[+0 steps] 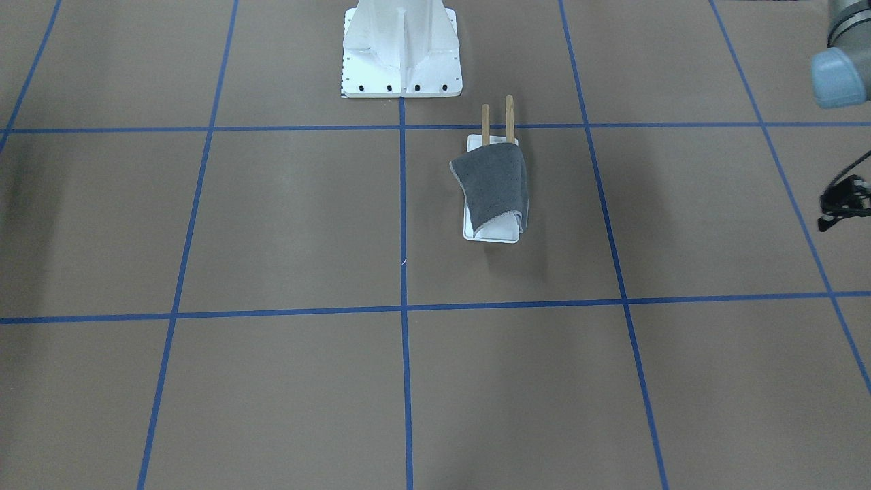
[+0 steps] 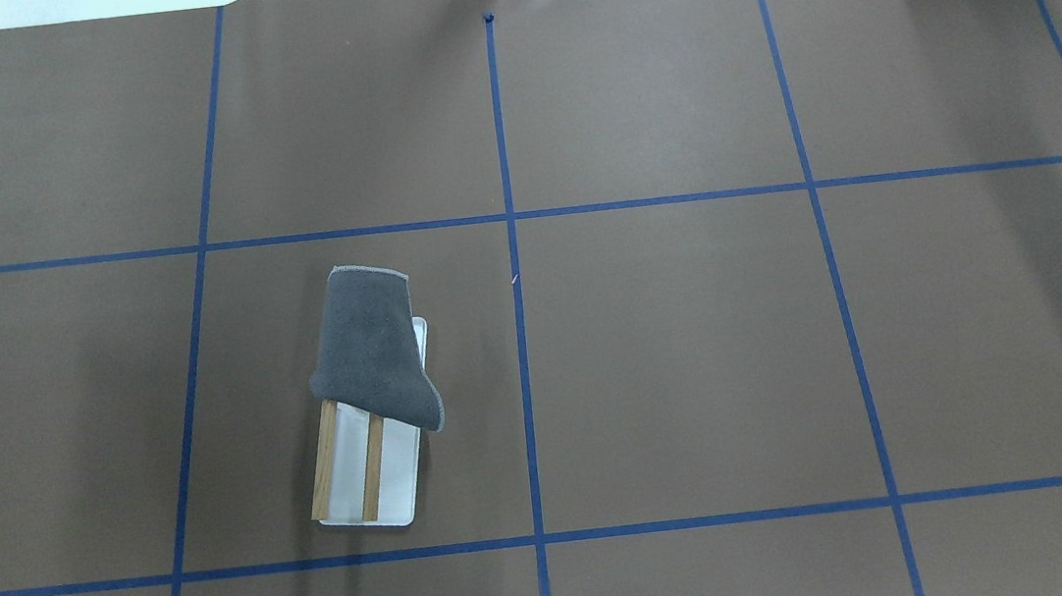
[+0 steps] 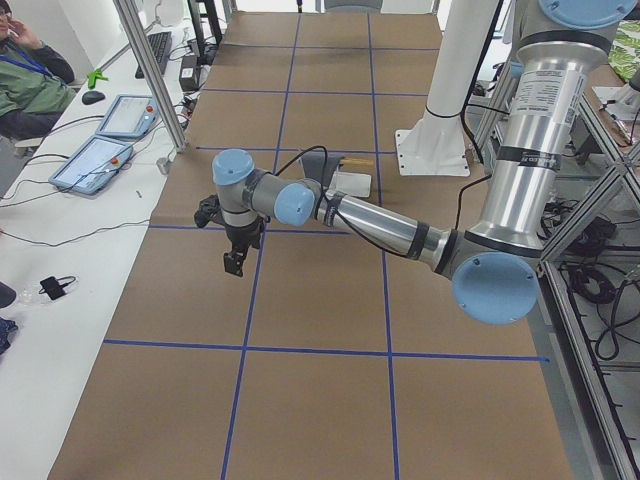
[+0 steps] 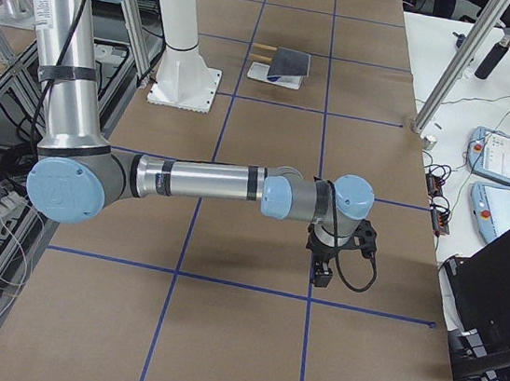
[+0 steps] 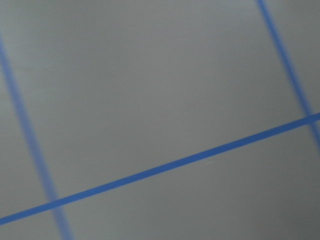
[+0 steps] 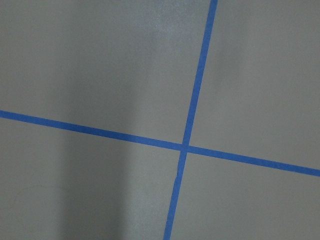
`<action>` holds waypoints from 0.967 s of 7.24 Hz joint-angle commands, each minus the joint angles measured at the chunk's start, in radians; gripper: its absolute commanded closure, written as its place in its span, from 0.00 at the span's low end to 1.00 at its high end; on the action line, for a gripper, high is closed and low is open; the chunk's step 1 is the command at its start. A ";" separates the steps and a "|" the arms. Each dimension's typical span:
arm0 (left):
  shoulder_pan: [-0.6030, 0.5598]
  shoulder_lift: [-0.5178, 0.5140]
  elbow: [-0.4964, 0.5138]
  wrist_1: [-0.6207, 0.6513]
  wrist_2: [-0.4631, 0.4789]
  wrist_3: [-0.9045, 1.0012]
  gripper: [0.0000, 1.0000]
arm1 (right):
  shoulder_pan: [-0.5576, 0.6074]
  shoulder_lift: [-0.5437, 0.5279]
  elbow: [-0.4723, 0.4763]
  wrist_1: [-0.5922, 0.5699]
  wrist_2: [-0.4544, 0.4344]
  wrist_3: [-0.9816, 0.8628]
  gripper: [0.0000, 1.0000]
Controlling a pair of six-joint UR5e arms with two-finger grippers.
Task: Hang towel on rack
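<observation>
Brown table [image 2: 696,369]: dk grey towel [image 2: 374,354] over rack [image 2: 401,470] rods; L gripper [image 3: 233,266], R gripper [image 4: 322,275] state unclear.

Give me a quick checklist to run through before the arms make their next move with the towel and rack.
1. Towel draped across both rods: ok.
2. Rack standing flat on the table: ok.
3. Towel's hanging ends off the table: cannot tell.
4. Left pincer well away from the rack: ok.
5. Right pincer well away from the rack: ok.
6. Both pincers open: cannot tell.
</observation>
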 commanded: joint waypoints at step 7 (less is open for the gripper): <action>-0.217 0.154 -0.001 0.027 -0.012 0.022 0.02 | 0.013 0.003 0.010 -0.002 -0.057 -0.005 0.00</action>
